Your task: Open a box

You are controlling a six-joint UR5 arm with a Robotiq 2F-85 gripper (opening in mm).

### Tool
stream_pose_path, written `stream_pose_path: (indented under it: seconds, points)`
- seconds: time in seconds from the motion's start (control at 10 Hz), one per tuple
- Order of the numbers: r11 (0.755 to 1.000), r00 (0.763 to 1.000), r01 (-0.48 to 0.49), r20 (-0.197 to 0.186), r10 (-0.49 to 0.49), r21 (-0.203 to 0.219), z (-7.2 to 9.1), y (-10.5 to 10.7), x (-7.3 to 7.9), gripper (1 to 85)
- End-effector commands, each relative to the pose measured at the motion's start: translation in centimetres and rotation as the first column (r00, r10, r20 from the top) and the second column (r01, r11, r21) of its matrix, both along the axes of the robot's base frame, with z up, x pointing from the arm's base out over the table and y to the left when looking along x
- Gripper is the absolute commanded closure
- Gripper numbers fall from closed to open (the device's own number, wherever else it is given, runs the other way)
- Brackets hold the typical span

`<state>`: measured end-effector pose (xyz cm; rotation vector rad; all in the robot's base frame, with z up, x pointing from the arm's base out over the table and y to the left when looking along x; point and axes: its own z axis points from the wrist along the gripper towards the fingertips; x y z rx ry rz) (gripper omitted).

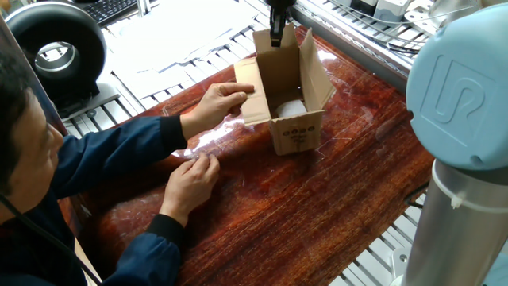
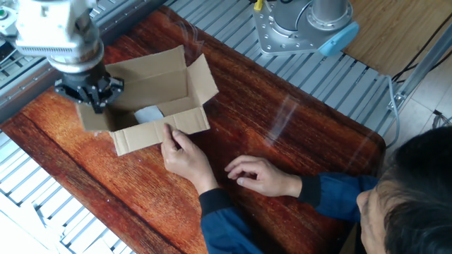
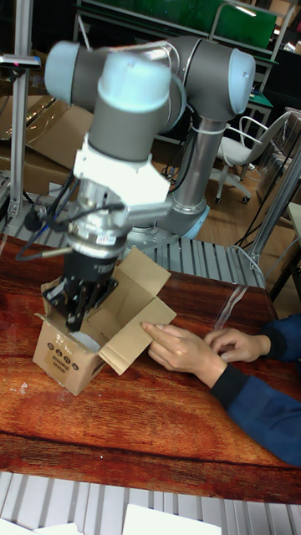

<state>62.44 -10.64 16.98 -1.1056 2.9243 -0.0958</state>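
Observation:
The box is a small brown carton with black print, standing on the red-brown wooden table with its top flaps spread. A white item lies inside. My gripper is at the far flap, which stands upright, and its thin fingers look pinched on that flap's top edge. From the other side, the gripper is at the left end of the box. In the tall view the gripper points straight down into the left side of the box.
A person's hand holds the near flap down, and the other hand rests on the table. A black round device and papers lie beyond the far edge. The arm's base stands on slotted metal rails.

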Motion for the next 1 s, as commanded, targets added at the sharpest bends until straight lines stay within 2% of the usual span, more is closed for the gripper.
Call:
stream_pose_path:
  seconds: [0.0, 0.2, 0.5, 0.7, 0.9]
  points:
    - [0.998, 0.997, 0.051, -0.055, -0.049, 0.033, 3.4, 1.0, -2.3, 84.7]
    - [0.983, 0.984, 0.155, -0.106, -0.145, 0.093, 4.6, 2.8, -4.1, 84.7]
    - [0.937, 0.951, 0.298, -0.143, -0.275, 0.182, 5.7, 5.9, -4.7, 84.7]
    - [0.947, 0.956, 0.28, -0.128, -0.262, 0.155, 5.8, 5.2, -4.6, 84.7]
    - [0.955, 0.964, 0.254, -0.124, -0.236, 0.152, 5.7, 5.2, -4.5, 84.7]
